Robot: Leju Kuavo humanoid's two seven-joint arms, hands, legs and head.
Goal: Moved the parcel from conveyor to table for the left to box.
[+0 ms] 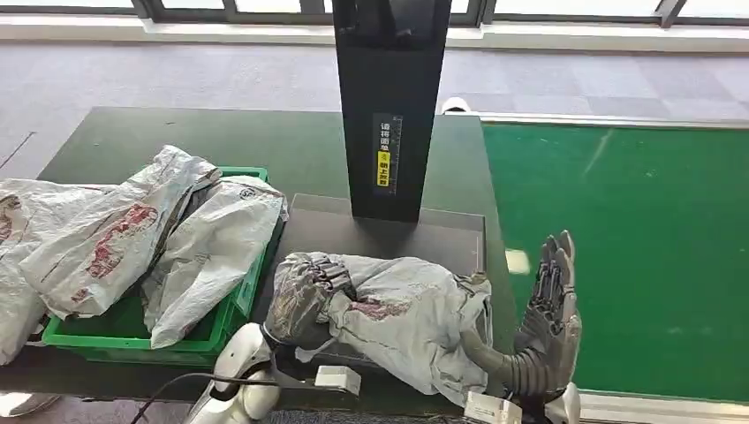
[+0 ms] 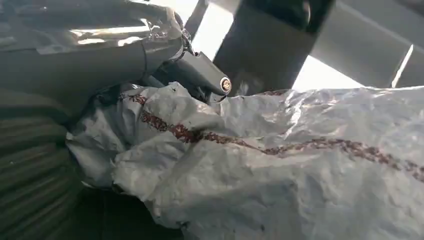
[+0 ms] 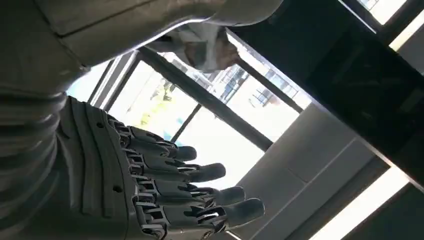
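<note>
From the head view, you see the left hand wrapped around one end of the grey parcel, which it holds above the dark table at the foot of a black upright post. Beside it, a green crate holds more grey bags. The right hand stands upright with fingers spread, holding nothing, at the edge of the green conveyor.

In the left wrist view, your thumb presses into the crumpled parcel.

The right wrist view shows the fingers extended and apart.

parcel | grey crumpled poly bag, red print | held in left hand
</note>
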